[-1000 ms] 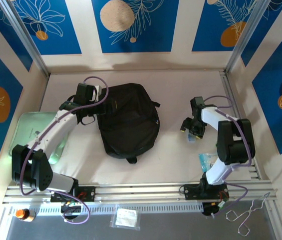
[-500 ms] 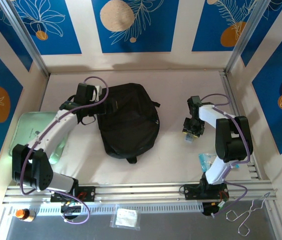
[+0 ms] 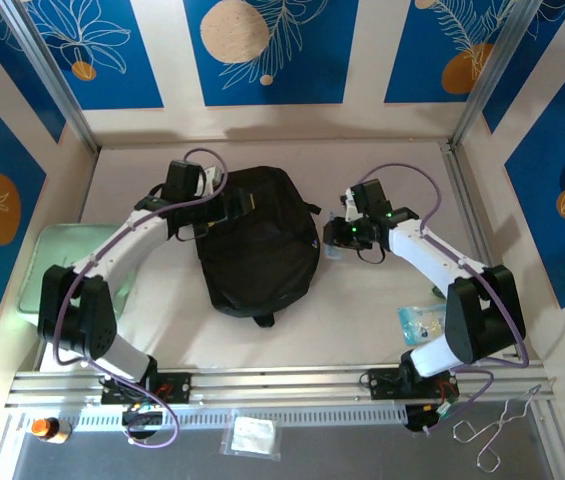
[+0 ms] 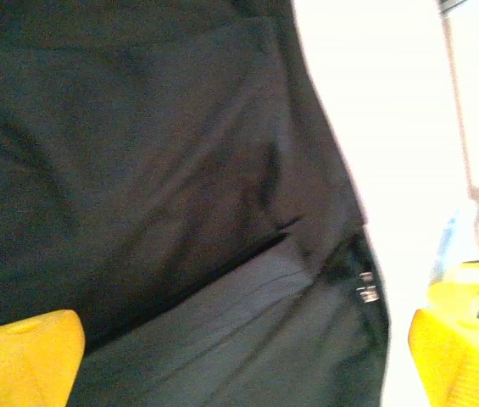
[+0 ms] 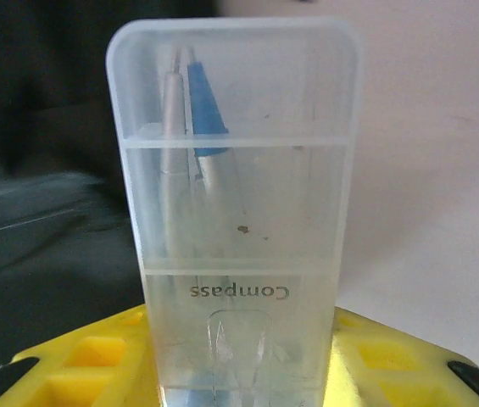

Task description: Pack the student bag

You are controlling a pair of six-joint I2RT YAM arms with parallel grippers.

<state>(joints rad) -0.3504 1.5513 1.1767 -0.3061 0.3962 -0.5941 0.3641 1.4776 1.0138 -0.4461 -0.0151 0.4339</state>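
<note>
The large black fabric backpack point(image 3: 262, 250) lies flat in the middle of the counter point(image 3: 362, 310). Its long axis runs from the far side toward the arm bases, with the small loop at its near end.

The right arm point(image 3: 427, 250) has its jaws clenched on a clear, slim plastic compass case point(image 5: 235, 237). They grip the case at its base, so its length sticks straight out ahead of them. These jaws hang just off the backpack's right edge, level with its far half. In the right wrist view the dark fabric lies to the left of the case, so the coming move is probably a short sideways carry toward the backpack.

The left arm point(image 3: 132, 235) is the nearer one. Its jaws hover over the backpack's far left part, released and spread wide with nothing between them. Below them the left wrist view shows a slanted seam or slit in the fabric, ending at a small metal zip pull point(image 4: 364, 290). Whether that slit gapes enough to take the case I cannot tell, and it likely needs holding apart first.

Bare counter lies right of the backpack, giving the right arm room.
</note>
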